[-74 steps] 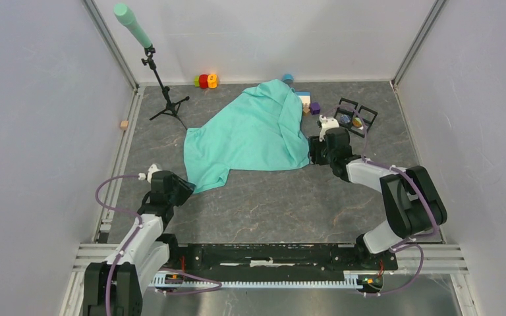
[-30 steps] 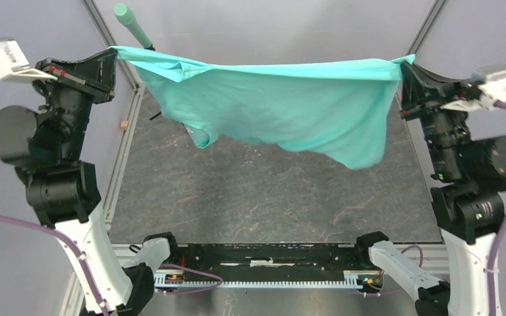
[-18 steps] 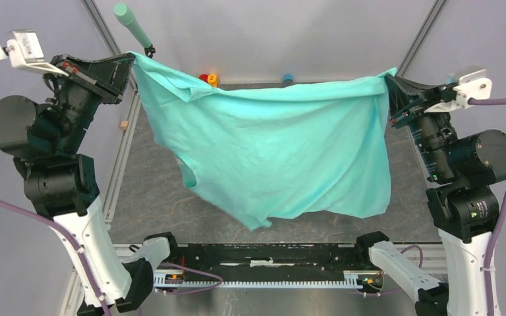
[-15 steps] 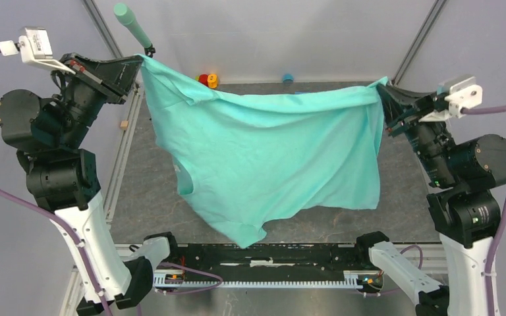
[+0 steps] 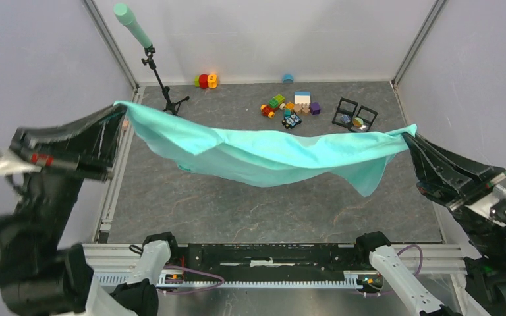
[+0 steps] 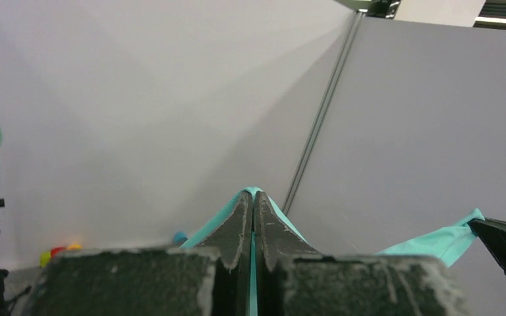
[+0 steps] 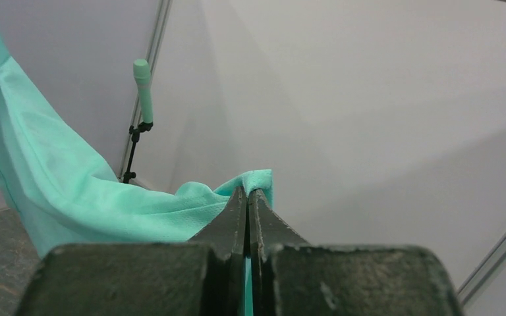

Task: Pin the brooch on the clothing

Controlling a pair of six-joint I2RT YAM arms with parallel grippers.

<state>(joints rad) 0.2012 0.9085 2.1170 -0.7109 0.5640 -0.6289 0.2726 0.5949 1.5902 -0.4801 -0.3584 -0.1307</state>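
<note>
- Top external view: both arms are holding the shirt [image 5: 263, 155] in the air over the table [image 5: 237, 210], and it is sagging between them.
- Grip: the left gripper [image 5: 120, 110] is pinching one corner tight, and the right gripper [image 5: 410, 133] is clamping the opposite corner.
- Step: they are spreading the shirt. Next it needs laying flat.
- Possibly the brooch is sitting in the black case [image 5: 354, 117], but it is too small to confirm.
- Fabric: thin, soft and mint-green, draping in loose folds.

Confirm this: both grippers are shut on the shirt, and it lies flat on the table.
Not quite. The left gripper and right gripper are shut on the shirt, but it does not lie flat on the table. It hangs stretched between them in the air, as the top view shows.
</note>
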